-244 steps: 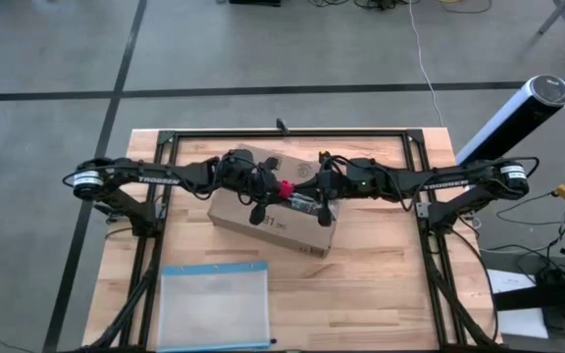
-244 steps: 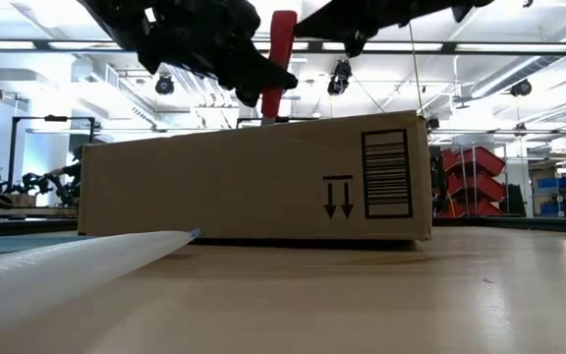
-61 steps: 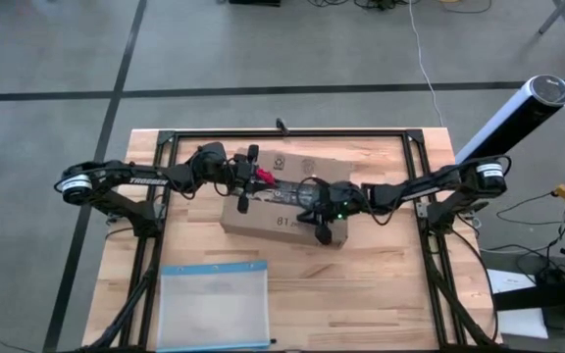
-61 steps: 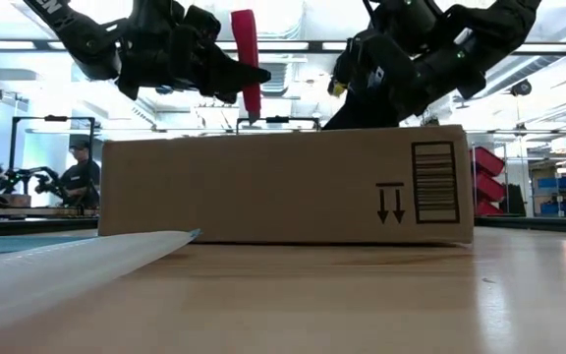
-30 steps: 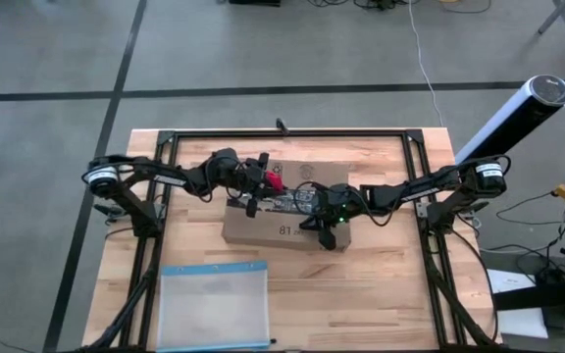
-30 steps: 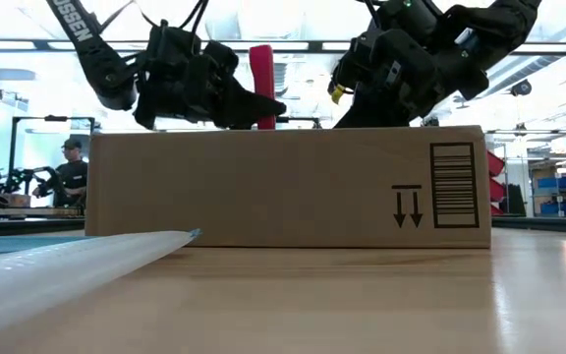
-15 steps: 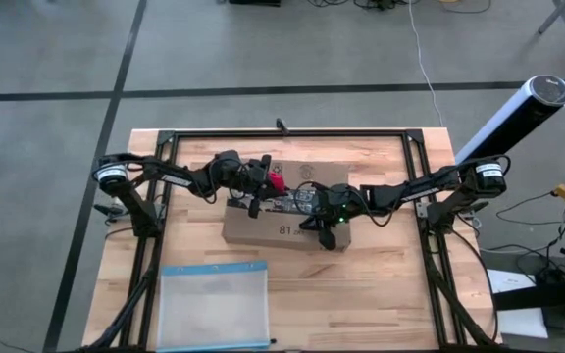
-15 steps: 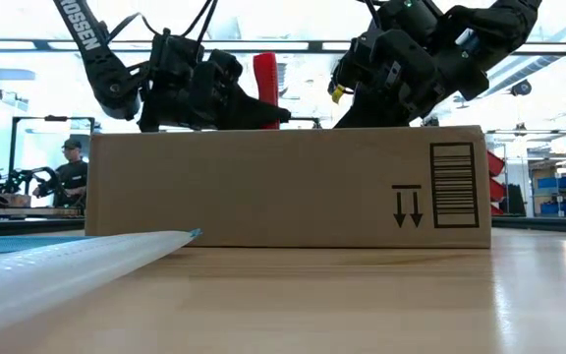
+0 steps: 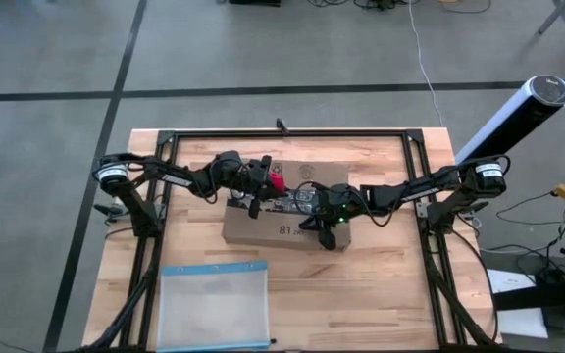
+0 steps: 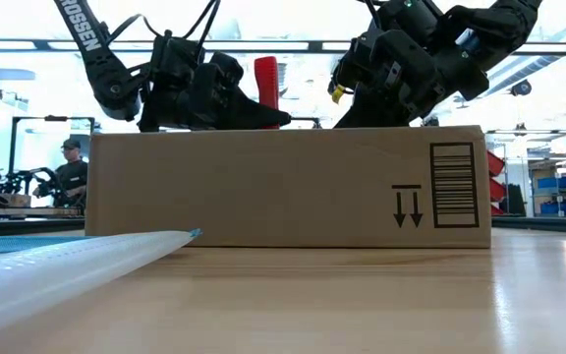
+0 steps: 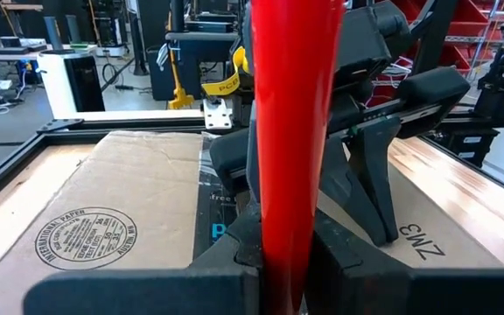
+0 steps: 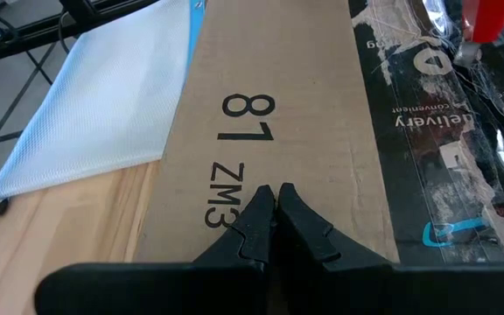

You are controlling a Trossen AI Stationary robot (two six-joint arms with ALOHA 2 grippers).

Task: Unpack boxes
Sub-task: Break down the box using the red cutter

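Here, I had both arms over the brown cardboard box (image 9: pixel 284 208), which lay flat near the middle of the wooden counter (image 9: pixel 381 294), its top face taped and printed with "81" and "ZM3". My left tool (image 9: pixel 260 186) was clamped on a red cutter (image 9: pixel 275 180), held upright over the box's taped top near the far left part of the lid; in the left wrist view the red cutter (image 11: pixel 291 131) rose between the dark fingers (image 11: pixel 147 284), with a round stamp on the cardboard (image 11: pixel 138 201) beside it. My right tool (image 9: pixel 327 233) sat at the near edge of the box top, its two fingers pressed together with nothing between them; the right wrist view showed those closed fingertips (image 12: pixel 274 214) over the bare cardboard next to the printed "ZM3", with the dark strip of tape (image 12: pixel 436 131) running alongside. From the low view, the box (image 10: pixel 288 187) stood flat on the counter, a barcode and two down arrows on its near side, both arms resting above its top edge and the cutter (image 10: pixel 266 84) poking up between them. A clear plastic pouch with a blue edge (image 9: pixel 213 307) lay flat on the counter's near left, just in front of the box. A person (image 10: pixel 70 172) stood far back in the room.
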